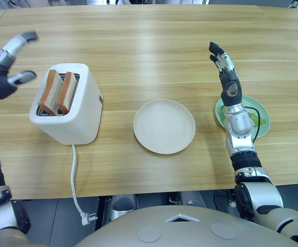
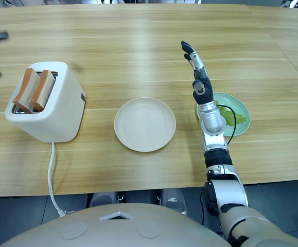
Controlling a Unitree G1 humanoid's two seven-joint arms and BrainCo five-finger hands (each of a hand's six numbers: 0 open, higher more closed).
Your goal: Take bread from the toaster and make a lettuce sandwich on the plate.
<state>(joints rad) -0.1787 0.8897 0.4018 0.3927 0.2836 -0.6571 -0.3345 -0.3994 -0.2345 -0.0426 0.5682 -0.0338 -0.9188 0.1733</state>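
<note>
Step, as judged: first bread pickup, nothing grasped yet. Next move calls for left hand (image 1: 7,67) over slots, pinching slice top, straight lift.

White cord (image 1: 74,175) hangs off near edge, plug free. Round matte cream plate (image 1: 164,126), bare. Left: smooth white boxy toaster (image 1: 74,118), two browned bread slices (image 1: 59,91) upright in it. Right: green dish (image 2: 244,108), crinkly lettuce (image 2: 234,116). Right hand (image 1: 226,72) above dish, fingers straight, empty. Left hand beside toaster, fingers spread, empty. Wood-grain table (image 1: 149,56).
</note>
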